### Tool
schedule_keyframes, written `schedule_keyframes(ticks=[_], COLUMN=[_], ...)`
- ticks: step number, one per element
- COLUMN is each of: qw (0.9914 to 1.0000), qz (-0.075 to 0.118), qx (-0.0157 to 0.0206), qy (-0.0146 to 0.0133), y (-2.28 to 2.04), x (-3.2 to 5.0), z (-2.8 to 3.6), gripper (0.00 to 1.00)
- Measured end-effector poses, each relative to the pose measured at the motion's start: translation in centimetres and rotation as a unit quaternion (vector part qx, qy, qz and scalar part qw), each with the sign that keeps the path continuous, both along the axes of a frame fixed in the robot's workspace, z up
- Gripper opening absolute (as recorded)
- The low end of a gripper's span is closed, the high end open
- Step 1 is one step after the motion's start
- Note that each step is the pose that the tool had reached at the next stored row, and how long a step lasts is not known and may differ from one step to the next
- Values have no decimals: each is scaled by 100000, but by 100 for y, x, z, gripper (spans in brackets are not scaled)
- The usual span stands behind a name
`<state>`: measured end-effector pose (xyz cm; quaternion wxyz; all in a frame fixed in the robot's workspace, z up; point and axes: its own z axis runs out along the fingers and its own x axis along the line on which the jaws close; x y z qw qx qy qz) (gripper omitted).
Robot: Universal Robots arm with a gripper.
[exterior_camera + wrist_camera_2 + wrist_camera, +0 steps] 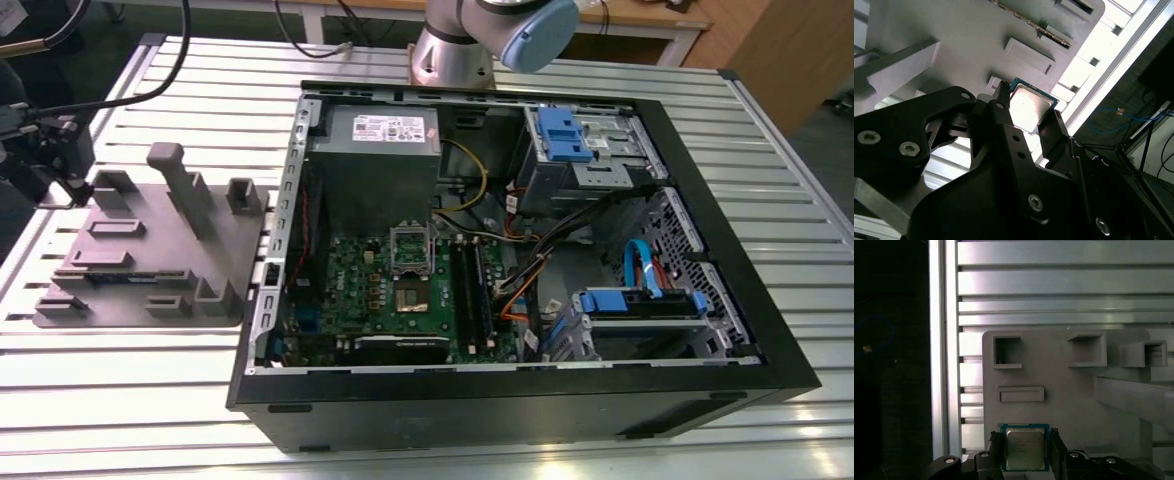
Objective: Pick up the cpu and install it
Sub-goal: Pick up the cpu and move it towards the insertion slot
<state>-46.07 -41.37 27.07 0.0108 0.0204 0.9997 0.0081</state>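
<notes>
Finds the pincer (1025,437) gripping the cpu (1025,451) in the first wrist view: one finger (995,449) tight against each of two opposite edges, no gap visible on either side. Reads as a hold at roughly the chip's own width, nothing else held. Matches in the second wrist view: silvery lid up, fingertips flanking it. Judges it lifted, not resting on the grey fixture tray (1069,390). Hangs at the tray's edge, beside the slotted metal counter (1054,285) and near a shallow rectangular recess (1021,394).

Key relation: lies dead centre between the fingertips, no offset to close. Looks near square, so no real long axis. Gripped across one pair of edges, other pair free, lid facing away from the tray.

Places the tray on the exterior view's left and the open computer case (534,410) on the exterior view's right of it, both on the counter. Puts the green motherboard (367,290) on the case floor, with its dark socket (411,298) exposed and a metal frame (411,245) just beside it. Judges the socket well apart from the tray, across the case wall. Single arm, base (454,55) past the case's far side in the exterior view.
</notes>
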Motion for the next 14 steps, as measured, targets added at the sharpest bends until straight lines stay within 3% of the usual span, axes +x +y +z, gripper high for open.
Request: schedule_keyframes(ticks=[11, 14], qw=[100000, 100000], qz=[2, 2], qx=[-76, -287], qy=[-4, -9], y=[0, 0], x=[0, 0], z=[36, 54], gripper=[47, 47])
